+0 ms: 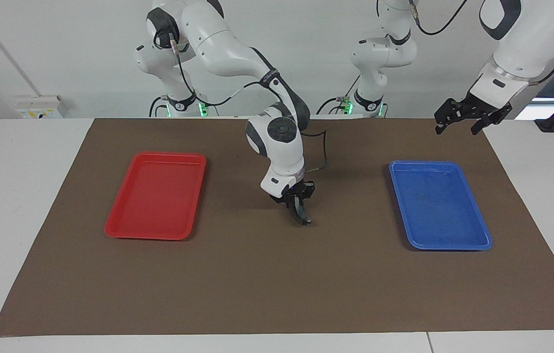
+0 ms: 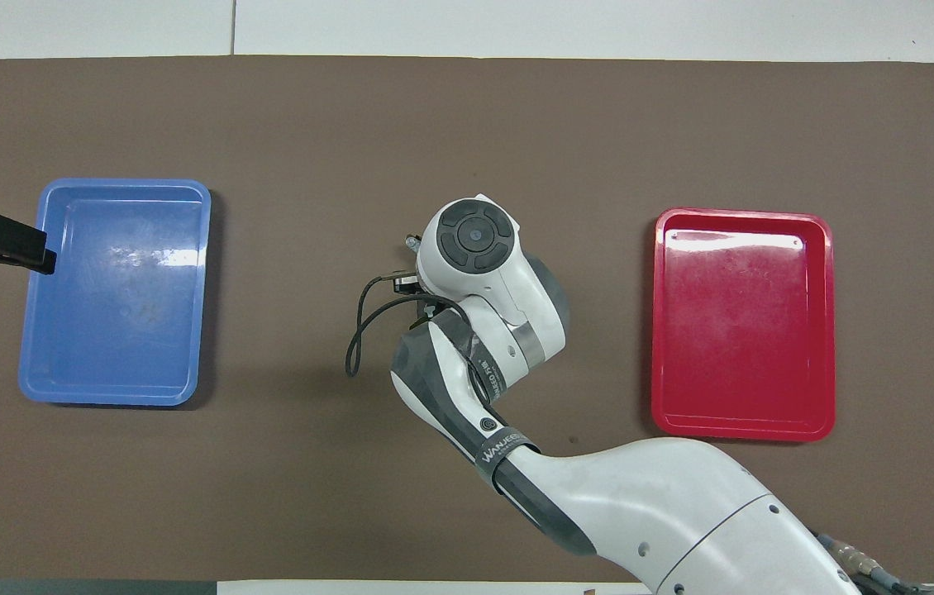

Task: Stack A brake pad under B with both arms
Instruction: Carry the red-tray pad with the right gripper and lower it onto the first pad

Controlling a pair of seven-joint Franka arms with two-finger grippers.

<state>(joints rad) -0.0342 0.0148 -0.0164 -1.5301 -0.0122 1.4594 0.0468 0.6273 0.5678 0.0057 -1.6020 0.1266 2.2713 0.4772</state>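
Facing view. At the centre of the mat (image 1: 257,284): right gripper (image 1: 296,202), pointing down, clenched on a dark pad (image 1: 303,216). Held edge-on, tilted, with the lower tip at or just above the mat; impossible to say whether it touches. Looks slim and slightly curved from here, too little on show to settle A or B. Probably A, since the bottom piece must go down first. No second pad anywhere in this view. At nine o'clock from the pad, well apart: red tray (image 1: 157,234), nothing in it. At three o'clock, equally apart: blue tray (image 1: 448,245), also bare. Toward one o'clock from the blue tray, up in the air over the mat's corner: left gripper (image 1: 457,126), jaws released wide, carrying nothing, waiting.

Overhead view. At the centre: only the right arm (image 2: 475,273), covering both its gripper and the pad. At nine o'clock: the left gripper over the blue tray's outer rim. At three o'clock: the red tray. Again no second pad to be found.

Step in hand, by judgement: setting the first pad down in the middle of the mat. Next called for: lower until flat, not on edge, unclench, lift clear straight up. Then fetch the other pad with the waiting arm and lay it on top, squarely.
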